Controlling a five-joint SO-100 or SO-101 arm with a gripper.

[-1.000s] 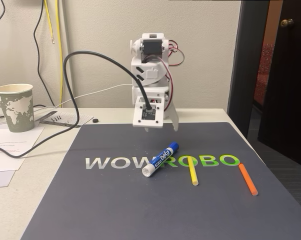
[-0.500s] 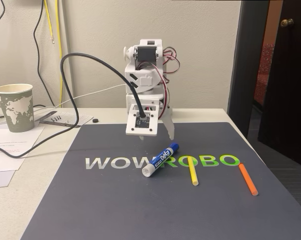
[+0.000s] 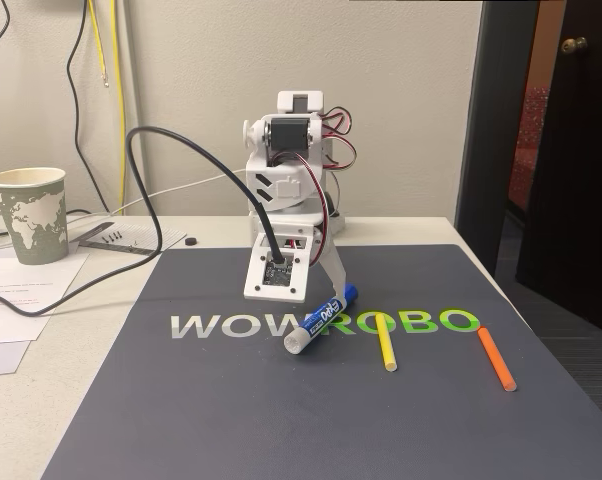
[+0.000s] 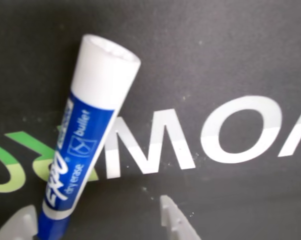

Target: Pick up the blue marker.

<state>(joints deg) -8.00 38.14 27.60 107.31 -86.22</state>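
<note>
Dropped lower over the half second before this moment and shifted nearer the camera in the fixed view: gripper (image 3: 316, 300) then sat just above the dark mat (image 3: 231, 400), white camera plate almost down on the "WOWROBO" lettering (image 3: 221, 325) instead of hanging clear of it. Stayed put across all three fixed pictures: blue marker (image 3: 321, 318), lying slantwise on the mat over the middle of the lettering, blue cap toward the far right, white end toward the near left. Reached the cap end, with the left finger's tip just beside or on it; contact not clear enough to call. Spread apart in the wrist view, jaws unclenched, one pale tip (image 4: 18, 225) at the lower left edge and one (image 4: 173, 220) at lower centre, the blue marker (image 4: 83, 145) running between them with its white end up in the picture and its cap cut off by the bottom edge. Hidden behind the camera plate in the fixed view: the right finger and most of the gap. Unmoved to the right of the marker: yellow stick (image 3: 385, 345) and, farther right, orange stick (image 3: 496, 358). Unmoved at far left: paper cup (image 3: 28, 213).
</note>
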